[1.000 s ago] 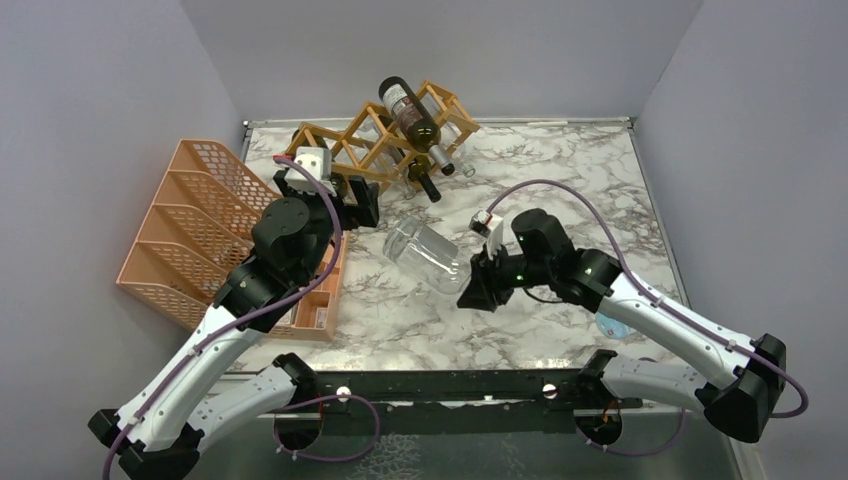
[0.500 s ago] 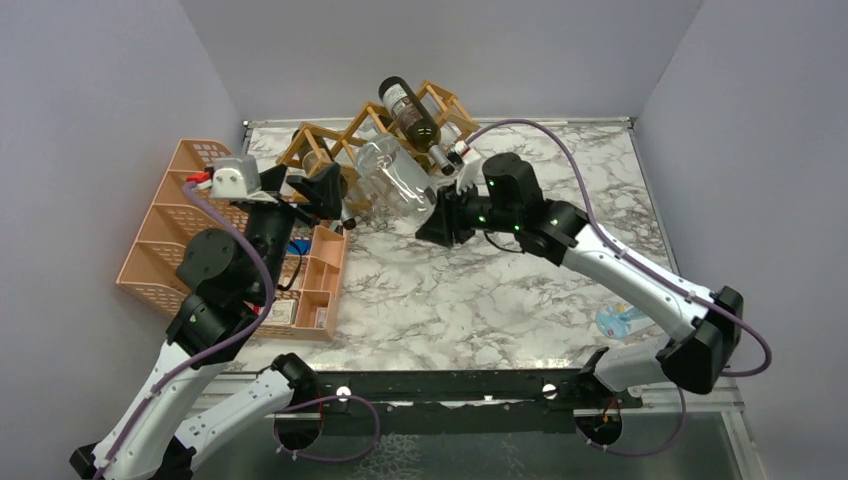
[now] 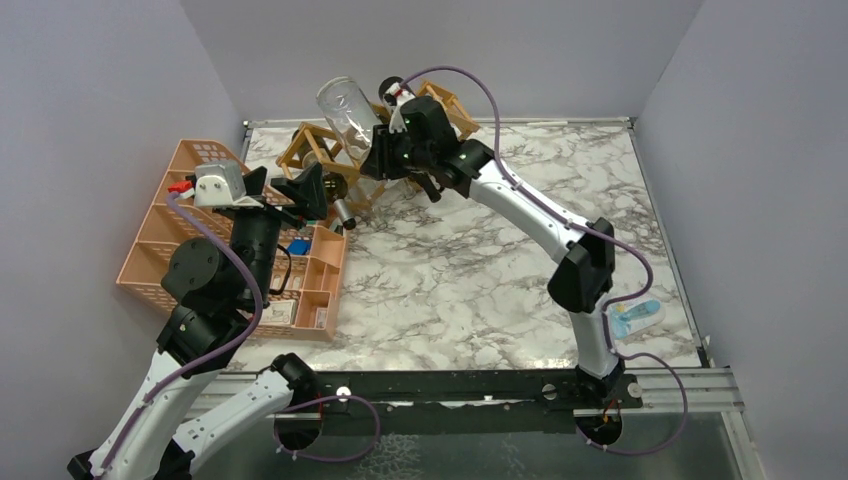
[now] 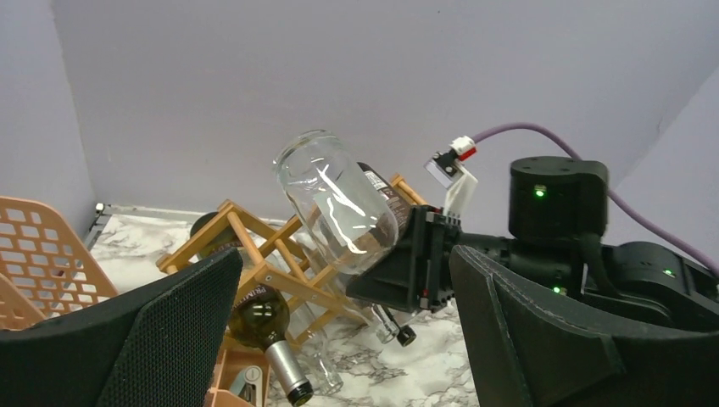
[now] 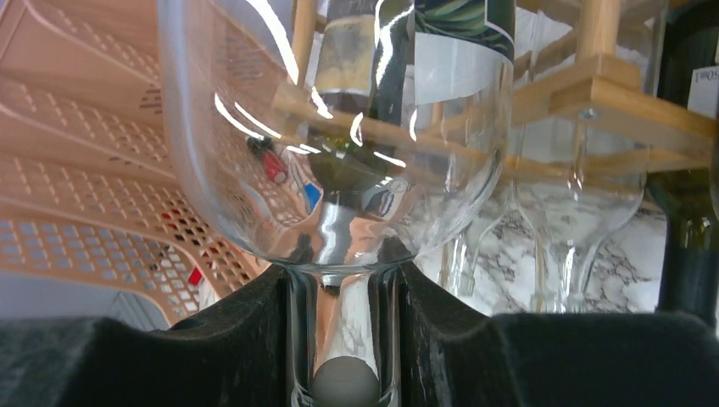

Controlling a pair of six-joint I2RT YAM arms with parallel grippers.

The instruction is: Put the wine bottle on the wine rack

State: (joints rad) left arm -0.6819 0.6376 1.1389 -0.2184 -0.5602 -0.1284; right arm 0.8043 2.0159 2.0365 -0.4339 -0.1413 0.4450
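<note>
One wine bottle [image 3: 346, 108] clenched in right end effector [image 5: 343, 292] above wine rack [image 4: 280, 275]; left end effector [image 4: 346, 259] released.

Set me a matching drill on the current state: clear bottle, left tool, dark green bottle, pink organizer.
1 clear bottle
2 left tool
3 dark green bottle
4 pink organizer

A open, empty
B lying in the wine rack
C along the table's left edge
D neck gripped by the right tool

Pairs: 1-D, 2-A, 3-B, 4-C
</note>
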